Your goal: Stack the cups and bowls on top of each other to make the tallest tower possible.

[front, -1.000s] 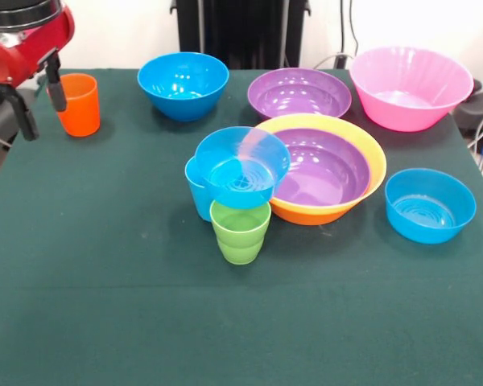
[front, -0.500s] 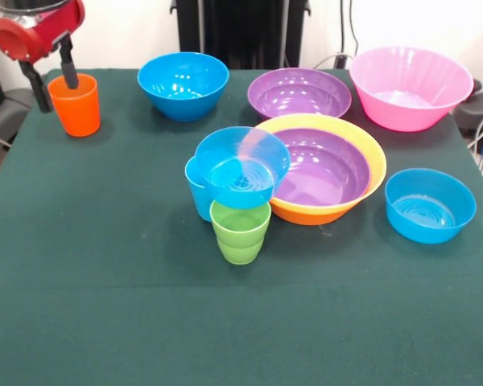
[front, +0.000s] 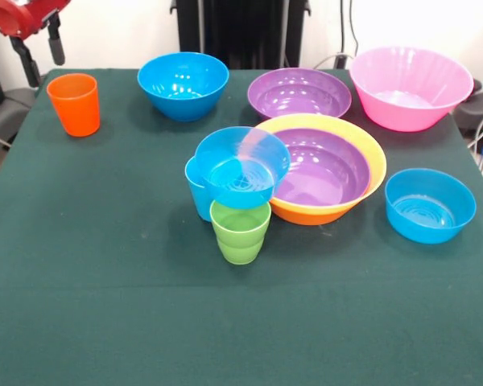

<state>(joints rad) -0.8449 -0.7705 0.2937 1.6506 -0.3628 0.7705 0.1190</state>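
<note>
- Gripper at upper left of frame, fingers spread apart, holding nothing, above and clear of the orange cup.
- Orange cup upright near the left edge of the table.
- Best lowered straight, fingers straddling one cup wall, closing gently to avoid tipping.

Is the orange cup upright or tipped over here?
Upright. The orange cup stands on its base on the green table, open mouth up, with the open gripper above it, not touching.
</note>
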